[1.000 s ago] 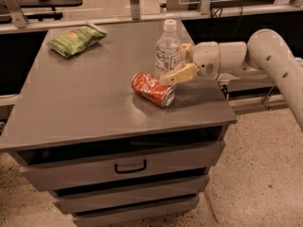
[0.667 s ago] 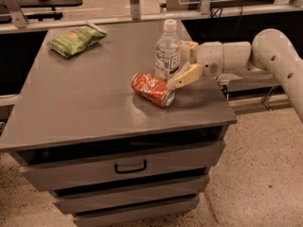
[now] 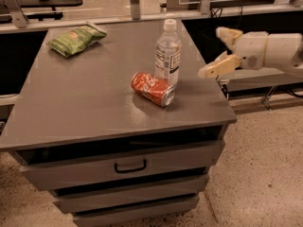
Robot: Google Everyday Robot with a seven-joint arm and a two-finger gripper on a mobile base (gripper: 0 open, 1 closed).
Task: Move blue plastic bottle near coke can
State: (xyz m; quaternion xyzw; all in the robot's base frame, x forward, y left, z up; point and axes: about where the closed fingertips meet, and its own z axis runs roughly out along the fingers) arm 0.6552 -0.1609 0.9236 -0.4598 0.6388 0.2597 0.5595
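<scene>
The clear plastic bottle [image 3: 168, 52] with a white cap and white label stands upright on the grey cabinet top [image 3: 85, 98]. The red coke can [image 3: 152, 89] lies on its side just in front of the bottle, close to it or touching it. My gripper [image 3: 214, 52] is open and empty. It hangs over the cabinet's right edge, well to the right of the bottle and clear of it.
A green crisp bag [image 3: 75, 39] lies at the back left of the cabinet top. The cabinet has drawers with a dark handle [image 3: 129, 166] in front. Dark shelving and metal posts stand behind. Speckled floor lies to the right.
My gripper has drawn back from the bottle to the right, off the cabinet's edge. The bottle stays standing by the can.
</scene>
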